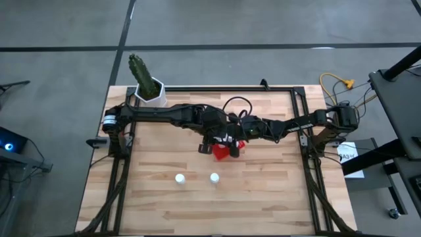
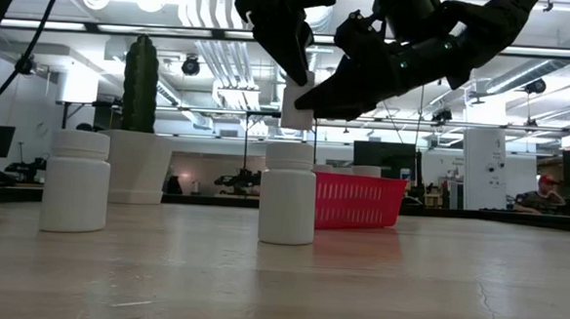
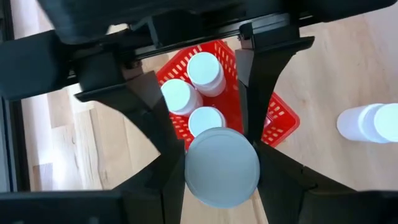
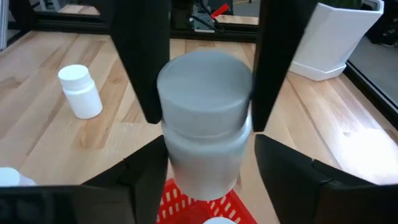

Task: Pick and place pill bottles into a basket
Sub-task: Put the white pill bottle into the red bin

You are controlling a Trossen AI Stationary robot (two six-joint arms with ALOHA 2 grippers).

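While it hangs just above the basket point(image 3: 283, 121), the pill bottle point(image 3: 222, 167) is clamped by its sides between the fingers of the left gripper point(image 3: 222, 186), cap towards that arm's wrist camera. The red basket sits near the middle of the bench point(image 1: 263, 197), and the left wrist view shows three more bottles point(image 3: 189, 93) standing in it, caps up and packed close together.

The right gripper point(image 4: 211, 171) meets the left one over the basket from the opposite side. Its own fingers point(image 4: 283, 174) are spread to either side of the same bottle, with a gap showing on at least one side, so they appear released rather than gripping.

Two further bottles stand upright on the bare wood between the basket and the bench's front edge. One point(image 1: 214, 177) is almost straight in front of the basket, the other point(image 1: 179, 178) is a little nearer the left edge, and the two are apart from each other.

A white plant pot point(image 1: 152, 94) holding a green cactus point(image 1: 139, 69) stands at the back left corner. Both dark arms reach in from the left and right edges and come together at the centre.
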